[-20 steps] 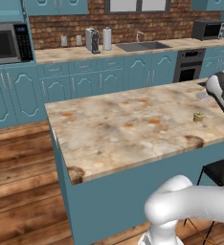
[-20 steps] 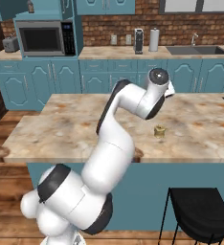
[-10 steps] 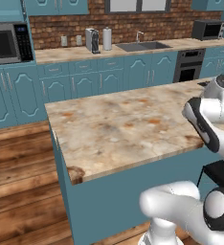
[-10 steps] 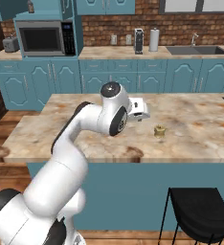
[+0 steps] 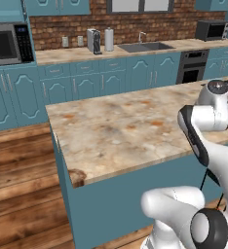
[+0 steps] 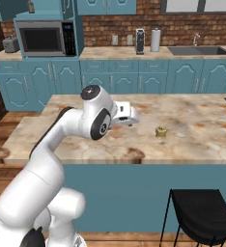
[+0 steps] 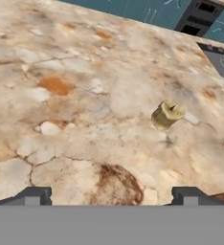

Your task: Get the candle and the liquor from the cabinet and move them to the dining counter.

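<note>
The candle (image 6: 161, 132) stood upright on the beige, orange-mottled marble desk (image 6: 62, 140), near its front edge and to the right of the gripper (image 6: 133, 119). The fingers (image 7: 35, 195) were spread wide, holding nothing, above the marble and apart from the candle. Behind the desk ran teal lower cabinets (image 6: 110, 79), a brick wall (image 6: 110, 26), a microwave (image 6: 43, 40) and a sink (image 6: 206, 50); wooden flooring (image 5: 18, 165) lay left of the desk.
</note>
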